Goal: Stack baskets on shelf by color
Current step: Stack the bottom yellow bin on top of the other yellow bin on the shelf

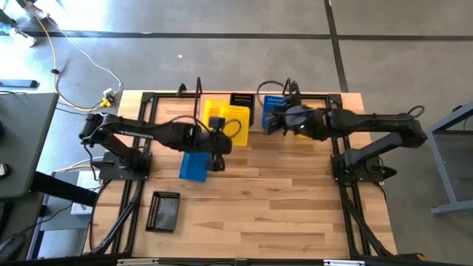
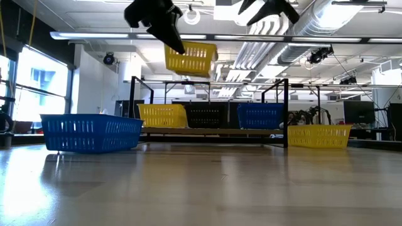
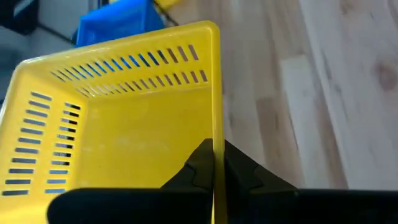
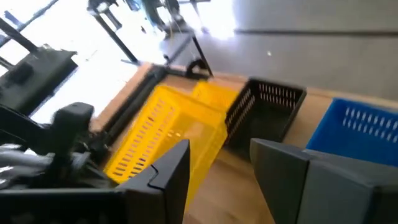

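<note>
My left gripper is shut on a yellow basket that hangs high above the table, in front of the shelf. On the shelf stand a yellow basket, a black basket and a blue basket. My right gripper is open and holds nothing; it hangs in the air near the shelf's blue basket. A blue basket, a black basket and another yellow basket rest on the tabletop. My left gripper pinches one side wall of the yellow basket at its rim, one finger inside the basket and one finger outside. The fingers slant downward at it. The basket is lifted clear of the table and a little tilted.
The shelf's black wire uprights stand at its ends along the table's far edge. The blue basket sits left of centre, below the left arm. The near half of the tabletop holds only the black basket.
</note>
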`<state>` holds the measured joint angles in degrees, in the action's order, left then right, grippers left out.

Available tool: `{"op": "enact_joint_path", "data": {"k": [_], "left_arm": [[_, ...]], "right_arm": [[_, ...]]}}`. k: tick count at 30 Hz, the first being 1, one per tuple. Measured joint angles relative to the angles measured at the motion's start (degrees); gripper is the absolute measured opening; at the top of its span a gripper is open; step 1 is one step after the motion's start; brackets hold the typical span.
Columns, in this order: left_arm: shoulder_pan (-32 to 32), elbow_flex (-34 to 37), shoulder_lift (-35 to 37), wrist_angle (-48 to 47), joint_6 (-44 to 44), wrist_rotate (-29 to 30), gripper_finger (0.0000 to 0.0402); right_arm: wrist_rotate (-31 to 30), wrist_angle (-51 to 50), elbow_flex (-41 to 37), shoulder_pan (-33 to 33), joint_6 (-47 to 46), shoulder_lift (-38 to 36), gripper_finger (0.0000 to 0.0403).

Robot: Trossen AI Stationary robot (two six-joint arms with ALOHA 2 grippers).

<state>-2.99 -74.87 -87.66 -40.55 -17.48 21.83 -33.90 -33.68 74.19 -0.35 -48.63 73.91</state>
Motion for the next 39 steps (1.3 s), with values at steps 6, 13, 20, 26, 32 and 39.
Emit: {"op": "enact_joint_path", "data": {"k": [6, 13, 20, 26, 32, 39], "left_arm": [[-5.31, 0.11, 3.52, -2.43, -1.28, -3.08, 0.0], [-13.15, 4.01, 7.74, -1.79, -5.19, -11.72, 0.0], [-20.1, 13.09, 14.31, 7.02, -11.13, -15.5, 0.0], [-26.18, 14.19, 14.04, 7.21, -14.35, -22.75, 0.0], [-29.29, 14.21, 11.35, 6.85, -18.25, -25.5, 0.0], [-30.46, 14.21, 7.22, 5.56, -18.92, -23.36, 0.0]], "right_arm": [[0.02, 0.55, 0.02, -1.72, 6.91, -4.92, 0.0154], [0.31, 0.08, 0.02, -2.29, 11.17, -8.29, 0.0154], [0.36, -0.03, 0.02, -2.29, 13.12, -8.82, 0.0154], [1.61, -0.36, 0.02, -2.29, 13.12, -8.79, 0.0154], [2.66, -0.36, 0.02, -2.29, 13.13, -8.79, 0.0154], [2.66, -0.36, 0.02, -2.29, 13.12, -8.78, 0.0154]]}}
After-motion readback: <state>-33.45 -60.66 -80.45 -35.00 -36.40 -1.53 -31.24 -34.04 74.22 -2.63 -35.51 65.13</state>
